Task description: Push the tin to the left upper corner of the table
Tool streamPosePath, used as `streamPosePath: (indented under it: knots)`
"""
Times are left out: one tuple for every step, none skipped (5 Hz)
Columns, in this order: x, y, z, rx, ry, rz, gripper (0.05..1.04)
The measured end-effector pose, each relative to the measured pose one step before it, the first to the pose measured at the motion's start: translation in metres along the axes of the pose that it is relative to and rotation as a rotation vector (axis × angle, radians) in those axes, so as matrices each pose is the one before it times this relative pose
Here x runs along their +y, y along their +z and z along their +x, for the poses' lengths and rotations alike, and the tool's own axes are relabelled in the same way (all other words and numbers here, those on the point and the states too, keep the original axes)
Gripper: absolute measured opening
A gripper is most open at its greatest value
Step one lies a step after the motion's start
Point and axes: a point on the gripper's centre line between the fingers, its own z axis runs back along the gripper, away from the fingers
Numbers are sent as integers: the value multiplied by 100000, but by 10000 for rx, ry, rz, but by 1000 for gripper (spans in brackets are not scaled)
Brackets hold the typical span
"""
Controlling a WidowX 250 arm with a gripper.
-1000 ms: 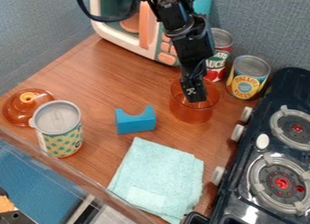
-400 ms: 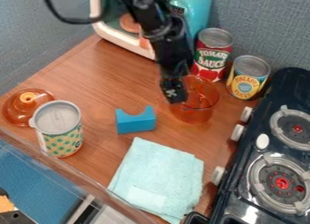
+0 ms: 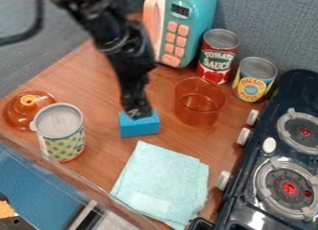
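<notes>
My black gripper (image 3: 138,113) hangs in the middle of the camera view, its tip in front of the top of the blue block; whether it touches the block I cannot tell. To its left, the tin (image 3: 62,133) with green dots and a grey lid stands upright near the table's lower left edge, apart from the gripper. The wooden table (image 3: 93,87) lies under both. Two other tins stand at the back right: a red tomato sauce tin (image 3: 217,57) and a yellow pineapple tin (image 3: 254,80).
An orange transparent lid (image 3: 27,113) lies beside the dotted tin. Around the middle are the blue block (image 3: 139,127), an orange transparent pot (image 3: 199,103) and a light green cloth (image 3: 162,185). A toy microwave (image 3: 186,29) stands behind, a stove (image 3: 279,154) at right.
The gripper has moved left, from over the orange pot to the blue block, uncovering the tomato sauce tin and the microwave's buttons. The tins, pot, block and cloth have stayed in place.
</notes>
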Motion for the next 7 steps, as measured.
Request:
streamPosePath:
  knots:
    - [-2169, 2196, -2832, 423, 2084, 963, 1001]
    - [-652, 173, -2564, 1094, 1845, 186, 1001]
    - [197, -1387, -1606, 1280, 1399, 72, 1001]
    - [1030, -729, -787, 962, 1530, -31, 1001]
    - [913, -572, -966, 610, 1878, -53, 1001]
    - [528, -156, 34, 8, 279, 295, 1001]
    - [1123, -712, -442, 118, 819, 130, 1001]
